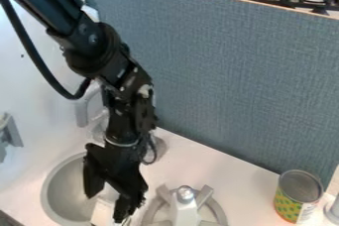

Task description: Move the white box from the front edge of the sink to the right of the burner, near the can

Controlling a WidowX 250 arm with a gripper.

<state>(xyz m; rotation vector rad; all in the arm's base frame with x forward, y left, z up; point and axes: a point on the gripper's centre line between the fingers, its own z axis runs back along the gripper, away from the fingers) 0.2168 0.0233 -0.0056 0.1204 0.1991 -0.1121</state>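
Observation:
The black gripper (106, 205) hangs at the lower left, over the right side of the round grey sink (61, 188). It is open, with its two fingers spread apart. Just below and between them is a white object (102, 213), partly hidden by the right finger; whether a finger touches it I cannot tell. To the gripper's right is a grey burner ring (217, 209) with a pale piece topped by a silver knob (185, 193) at its middle.
At the lower right stands an upright can (297, 196) with a yellow-green label. A grey faucet (83, 110) rises behind the sink, partly behind the arm. A tall blue-grey panel (225, 71) borders the back of the white counter (245, 185). Another grey fixture (10, 133) sits at the left edge.

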